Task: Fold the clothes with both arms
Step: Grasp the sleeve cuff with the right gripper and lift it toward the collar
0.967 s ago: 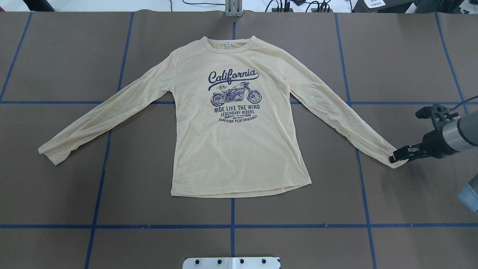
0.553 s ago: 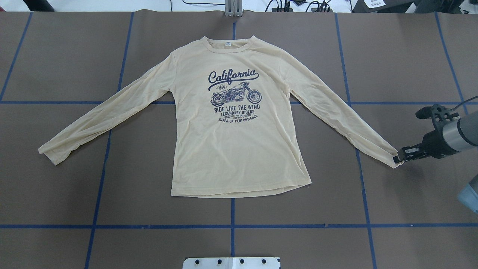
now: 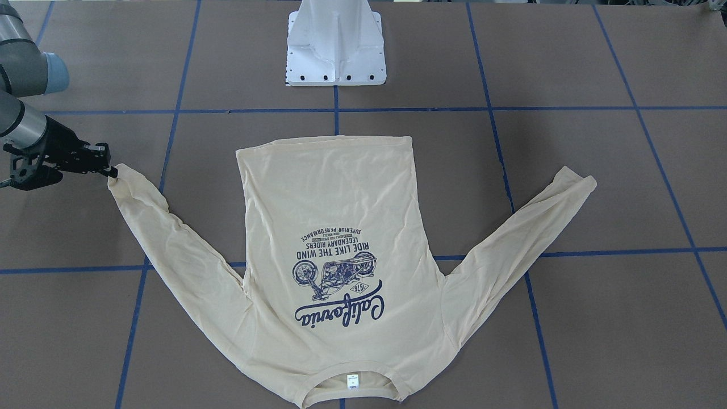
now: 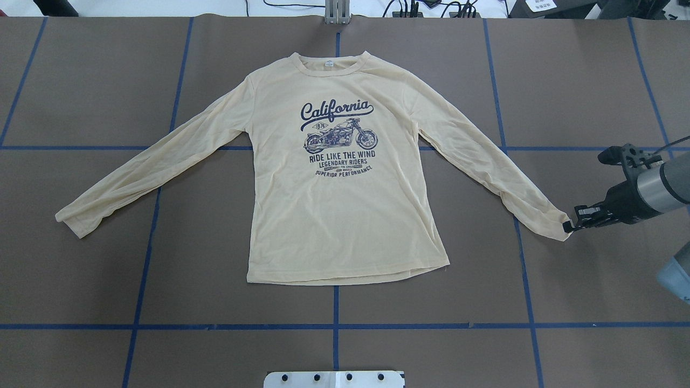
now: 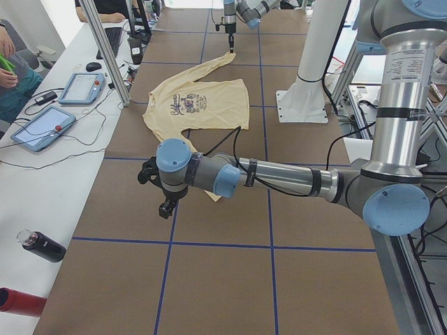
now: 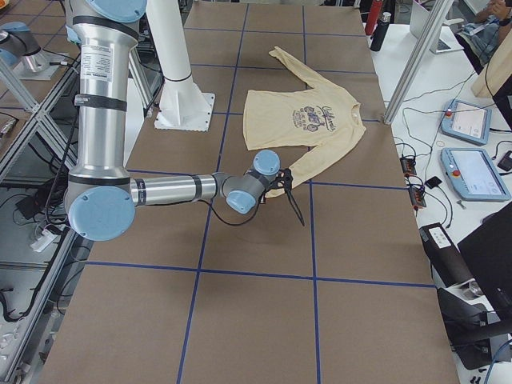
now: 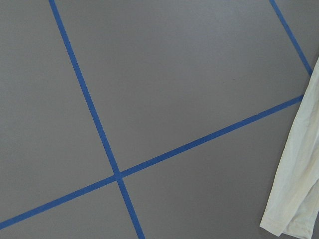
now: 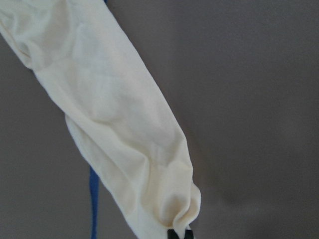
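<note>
The thin cream long-sleeved T-shirt [image 4: 345, 226] lies flat and fully unfolded on the brown tabletop [image 4: 215, 302]. The black right gripper [image 4: 568, 226] pinches the cuff [image 8: 177, 206] nearest it; no fold is done yet. Of the left gripper [image 5: 165, 211], I cannot tell the state.

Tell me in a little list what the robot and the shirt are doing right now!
Clothing: cream shirt, spread flat, print up, both sleeves out
Surface: brown table with blue tape lines
Right arm: right gripper pinched shut on one sleeve cuff
Left arm: left gripper above the table, beside the other cuff, not touching it; open or shut cannot be told
Folds: none yet
</note>
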`<control>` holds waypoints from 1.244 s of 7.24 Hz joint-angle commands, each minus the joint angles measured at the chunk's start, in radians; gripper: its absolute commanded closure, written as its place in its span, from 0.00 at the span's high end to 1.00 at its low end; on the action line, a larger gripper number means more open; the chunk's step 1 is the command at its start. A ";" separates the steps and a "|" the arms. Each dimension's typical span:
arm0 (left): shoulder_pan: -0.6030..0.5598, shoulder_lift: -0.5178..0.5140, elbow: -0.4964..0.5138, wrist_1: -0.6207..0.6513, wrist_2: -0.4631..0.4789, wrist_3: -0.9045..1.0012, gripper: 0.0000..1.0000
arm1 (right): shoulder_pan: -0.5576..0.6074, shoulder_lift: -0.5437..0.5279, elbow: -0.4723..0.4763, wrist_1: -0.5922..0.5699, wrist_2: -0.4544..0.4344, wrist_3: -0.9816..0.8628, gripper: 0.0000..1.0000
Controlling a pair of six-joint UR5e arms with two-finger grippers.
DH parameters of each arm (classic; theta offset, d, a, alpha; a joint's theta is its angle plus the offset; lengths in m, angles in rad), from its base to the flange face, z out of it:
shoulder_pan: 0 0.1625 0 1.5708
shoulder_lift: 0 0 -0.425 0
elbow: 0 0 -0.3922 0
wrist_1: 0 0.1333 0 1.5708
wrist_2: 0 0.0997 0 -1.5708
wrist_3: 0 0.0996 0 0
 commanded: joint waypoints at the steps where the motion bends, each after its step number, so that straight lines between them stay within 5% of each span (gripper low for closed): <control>1: 0.000 0.000 -0.001 0.000 0.000 0.000 1.00 | 0.115 0.051 0.029 -0.001 0.191 0.005 0.00; 3: 0.000 0.000 0.000 0.000 -0.002 0.000 1.00 | 0.114 0.225 -0.006 -0.038 0.200 0.127 0.00; 6: 0.000 0.000 0.003 0.001 0.000 -0.008 1.00 | 0.108 0.594 -0.196 -0.287 0.163 0.131 0.00; 9: 0.000 -0.002 0.011 0.000 -0.002 -0.015 1.00 | 0.084 0.828 -0.422 -0.283 0.031 0.123 0.00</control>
